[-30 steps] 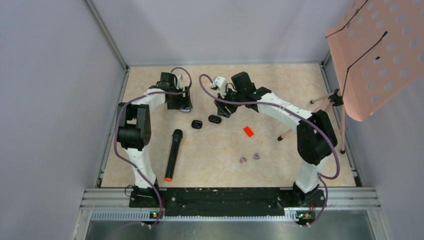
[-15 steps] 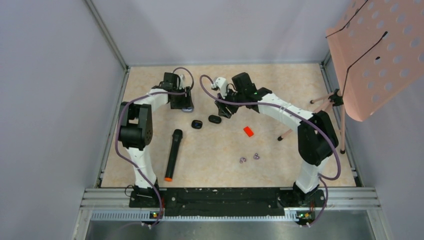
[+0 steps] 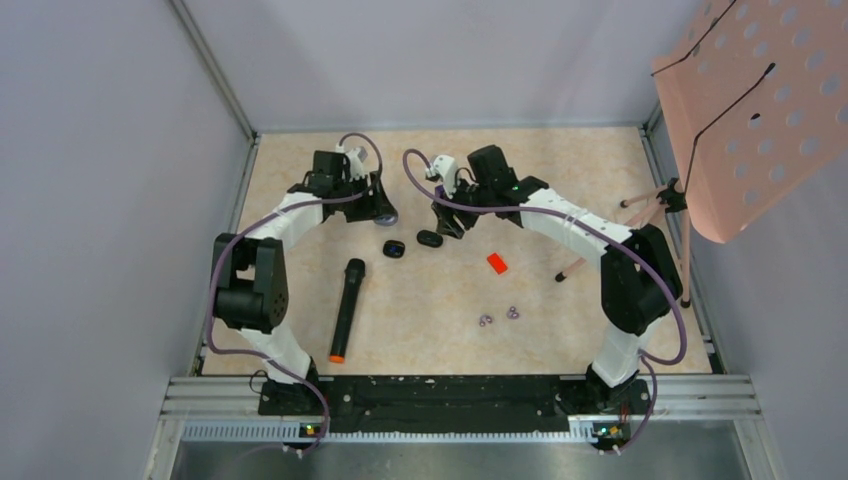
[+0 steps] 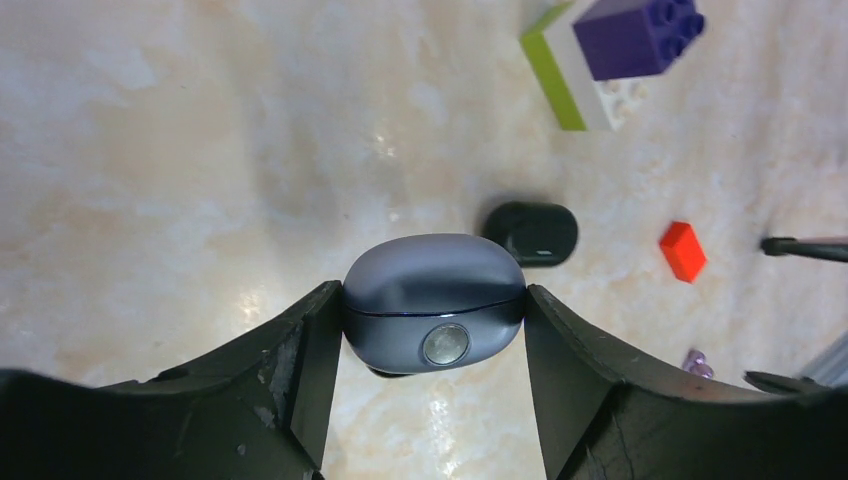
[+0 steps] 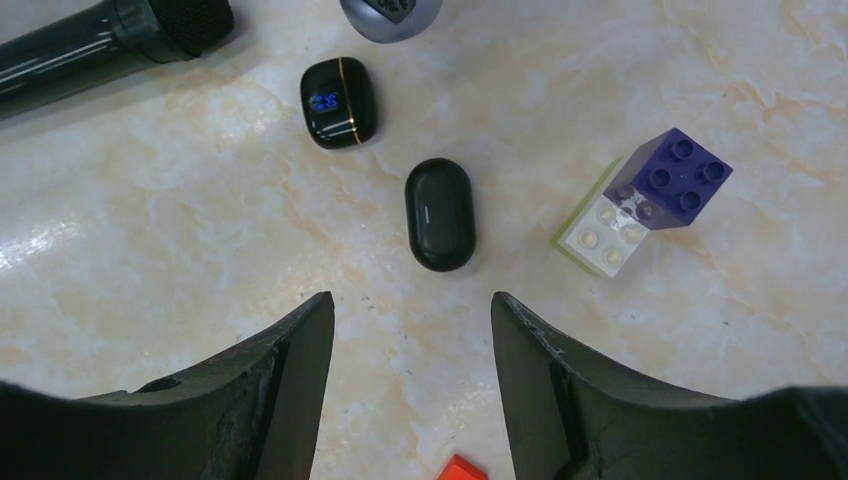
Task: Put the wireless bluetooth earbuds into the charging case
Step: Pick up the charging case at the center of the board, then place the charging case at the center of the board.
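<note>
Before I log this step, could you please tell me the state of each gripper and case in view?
left gripper: closed on the grey-blue case
grey-blue case: lid shut, gripped from both sides
right gripper: open, empty
black oval case: lid shut, flat on the table
gold-trimmed black case: lid shut, blue display lit

Reads as a robotics lab test cell, not a lived-in room. Boxed in by plain pale walls (image 3: 450, 60) beyond and to either side of the left claw (image 4: 432, 310) and right claw (image 5: 410, 320), over a marble-patterned tabletop (image 3: 560, 165). Bolted to an aluminium rail (image 3: 730, 392) well behind both claws: two white-and-black arms (image 3: 560, 222) trailing loose purple cables (image 3: 412, 172). Off to the right of the right claw, a pink perforated board (image 3: 760, 110) on a tripod (image 3: 650, 205). Scattered near the claws, unrelated props: a microphone (image 3: 345, 305), stacked toy bricks (image 5: 645, 200), a red block (image 3: 497, 263).
</note>
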{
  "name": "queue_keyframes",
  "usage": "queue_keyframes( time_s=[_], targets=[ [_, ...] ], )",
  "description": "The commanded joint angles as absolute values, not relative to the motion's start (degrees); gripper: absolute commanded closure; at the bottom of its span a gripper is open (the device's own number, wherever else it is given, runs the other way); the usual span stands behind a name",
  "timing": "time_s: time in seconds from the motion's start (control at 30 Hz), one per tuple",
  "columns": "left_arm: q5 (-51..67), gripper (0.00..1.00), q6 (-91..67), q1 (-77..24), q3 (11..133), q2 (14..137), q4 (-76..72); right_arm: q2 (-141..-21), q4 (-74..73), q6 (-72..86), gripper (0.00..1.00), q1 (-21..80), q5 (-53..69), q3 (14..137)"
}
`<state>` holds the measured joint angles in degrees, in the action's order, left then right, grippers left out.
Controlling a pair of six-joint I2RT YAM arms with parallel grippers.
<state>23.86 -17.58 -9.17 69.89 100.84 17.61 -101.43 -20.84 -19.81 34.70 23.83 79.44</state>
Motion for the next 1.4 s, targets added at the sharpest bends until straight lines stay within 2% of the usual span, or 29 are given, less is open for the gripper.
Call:
queue_keyframes(
  time_s=[0.0, 0.2, 0.33, 0.5, 0.67, 0.73, 0.93, 1.23, 1.3, 1.37],
  targets=[
    [31.62, 0.80, -20.41, -9.49, 66.63, 96.24, 13.59, -101.37, -16.92, -18.29, 0.40, 34.48, 29.52, 81.24],
    [34.50, 0.80, -20.91, -10.20, 61.66, 93.00, 13.88, -102.42, -15.34, -17.54, 0.36, 35.51, 31.63, 81.40],
    [32.88, 0.79, -21.12, -13.36, 57.55, 89.36, 14.78, -98.12, -14.76, -18.80, 0.36, 35.43, 31.72, 76.38],
    [24.95, 0.77, -21.82, -21.26, 54.11, 87.27, 18.63, -93.17, -13.99, -19.62, 0.37, 35.28, 29.54, 69.06],
    [18.89, 0.75, -25.84, -24.32, 53.26, 89.77, 19.93, -92.67, -12.89, -19.20, 0.39, 35.25, 27.05, 64.63],
    [19.14, 0.68, -26.32, -24.67, 54.04, 91.20, 20.06, -92.64, -11.16, -18.49, 0.39, 35.29, 26.73, 62.85],
    [20.23, 0.34, -25.37, -24.91, 55.71, 93.17, 21.10, -93.69, -8.63, -17.26, 0.37, 35.24, 26.81, 61.13],
    [20.33, 0.11, -23.32, -23.45, 58.09, 89.23, 23.74, -97.83, -6.86, -16.10, 0.35, 37.94, 28.58, 63.93],
    [20.68, 0.02, -23.64, -20.97, 58.81, 87.50, 24.65, -98.47, -6.67, -16.00, 0.35, 39.02, 29.01, 64.56],
    [19.97, 0.01, -24.10, -17.64, 59.45, 85.70, 25.06, -99.05, -6.68, -15.97, 0.34, 40.85, 28.79, 65.04]
  ],
)
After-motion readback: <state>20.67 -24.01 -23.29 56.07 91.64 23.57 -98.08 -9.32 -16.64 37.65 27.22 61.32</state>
